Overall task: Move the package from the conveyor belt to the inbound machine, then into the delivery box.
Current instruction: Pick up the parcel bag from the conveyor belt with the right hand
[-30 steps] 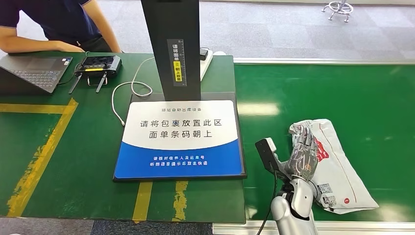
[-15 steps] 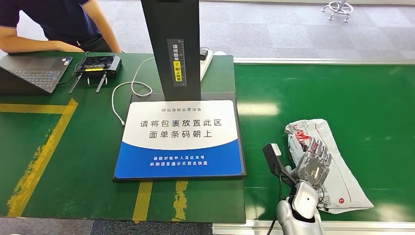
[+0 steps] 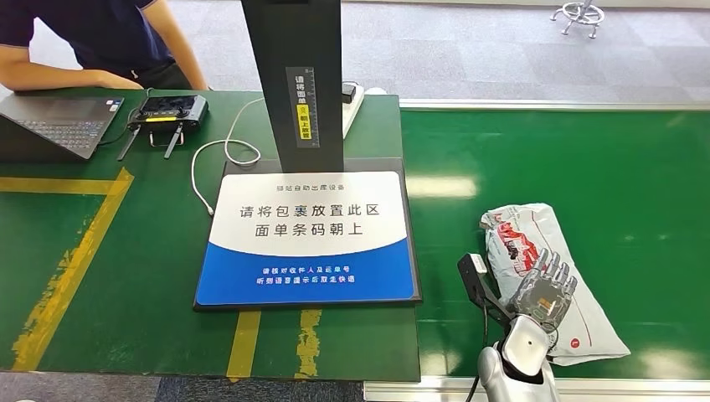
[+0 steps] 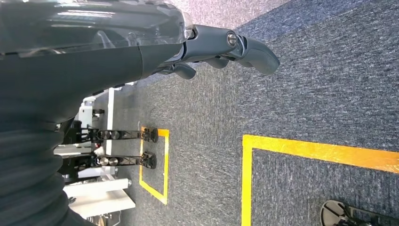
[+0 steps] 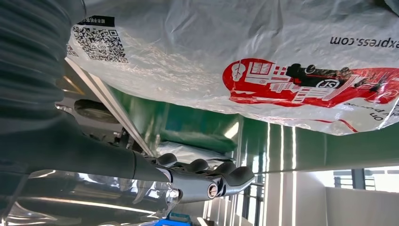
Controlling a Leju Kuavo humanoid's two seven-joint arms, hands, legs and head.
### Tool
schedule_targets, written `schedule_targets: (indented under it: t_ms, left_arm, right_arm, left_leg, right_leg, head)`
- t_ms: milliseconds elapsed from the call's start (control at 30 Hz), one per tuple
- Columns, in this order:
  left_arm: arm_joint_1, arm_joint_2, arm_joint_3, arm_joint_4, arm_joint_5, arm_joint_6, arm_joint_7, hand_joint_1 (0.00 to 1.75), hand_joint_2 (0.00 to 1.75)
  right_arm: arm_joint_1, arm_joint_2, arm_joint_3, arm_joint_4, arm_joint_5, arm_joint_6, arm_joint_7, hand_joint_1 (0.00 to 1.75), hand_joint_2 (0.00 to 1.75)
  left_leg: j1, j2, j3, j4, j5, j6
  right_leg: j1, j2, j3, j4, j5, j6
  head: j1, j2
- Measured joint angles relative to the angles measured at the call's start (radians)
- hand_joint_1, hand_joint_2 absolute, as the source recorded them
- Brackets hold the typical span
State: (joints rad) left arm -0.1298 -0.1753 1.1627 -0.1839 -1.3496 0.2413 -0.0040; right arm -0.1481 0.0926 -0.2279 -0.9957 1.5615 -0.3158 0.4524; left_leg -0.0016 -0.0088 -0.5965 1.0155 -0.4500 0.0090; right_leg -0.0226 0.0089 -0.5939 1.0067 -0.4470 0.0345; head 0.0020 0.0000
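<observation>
Surface: green belt on the right of my head view, with a green table on the left, yellow tape lines across it.
Package: grey-white bag lying flat on the belt, near its front edge, red print and QR labels on it. I see it close up from the right wrist, wrinkled, red train logo facing the camera.
Right hand: hand above the near half of the bag, fingers apart and stretched forward. From the wrist view its fingers stand off the bag with green belt visible between; I record it as spread and holding nothing. I cannot tell from the head view whether the palm touches the plastic.
Left hand: left hand hanging over blue-grey carpet with yellow floor lines; fingers lightly curled, nothing in them.
Machine: inbound plate, white and blue with Chinese text, flat on the table left of the belt, black post rising behind it. Nothing lies on the plate.
Other: laptop, black router and white cable on the table's far side; a person seated behind them.
</observation>
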Motion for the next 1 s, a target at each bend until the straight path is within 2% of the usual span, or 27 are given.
schedule_targets:
  t_ms: [700,767,833,900,1000]
  left_arm:
    - [0.0,0.0,0.0,0.0,0.0,-0.005,-0.007,0.0,1.75]
    - [0.0,0.0,0.0,0.0,0.0,-0.005,-0.007,0.0,1.75]
    - [0.0,0.0,0.0,0.0,0.0,-0.005,-0.007,0.0,1.75]
    - [0.0,0.0,0.0,0.0,0.0,-0.005,-0.007,0.0,1.75]
    - [0.0,0.0,0.0,0.0,0.0,-0.006,-0.009,0.0,1.75]
  right_arm:
    - [-0.012,-0.024,-0.003,0.067,0.006,0.131,0.069,0.03,1.75]
    - [-0.012,-0.027,-0.003,0.075,0.007,0.136,0.071,0.78,1.75]
    - [-0.014,-0.029,-0.003,0.084,0.007,0.137,0.069,1.61,1.75]
    - [-0.017,-0.03,-0.003,0.094,0.007,0.137,0.066,1.74,1.75]
    - [-0.021,-0.03,-0.003,0.105,0.007,0.137,0.064,1.75,1.75]
  left_leg:
    - [0.0,0.0,0.0,0.0,0.0,0.0]
    - [0.0,0.0,0.0,0.0,0.0,0.0]
    - [0.0,0.0,0.0,0.0,0.0,0.0]
    - [0.0,0.0,0.0,0.0,0.0,0.0]
    - [0.0,0.0,0.0,0.0,0.0,0.0]
  right_leg:
    - [0.0,0.0,0.0,0.0,0.0,0.0]
    - [0.0,0.0,0.0,0.0,0.0,0.0]
    - [0.0,0.0,0.0,0.0,0.0,0.0]
    - [0.0,0.0,0.0,0.0,0.0,0.0]
    - [0.0,0.0,0.0,0.0,0.0,0.0]
  head:
    - [0.0,0.0]
    - [0.0,0.0]
    - [0.0,0.0]
    - [0.0,0.0]
    - [0.0,0.0]
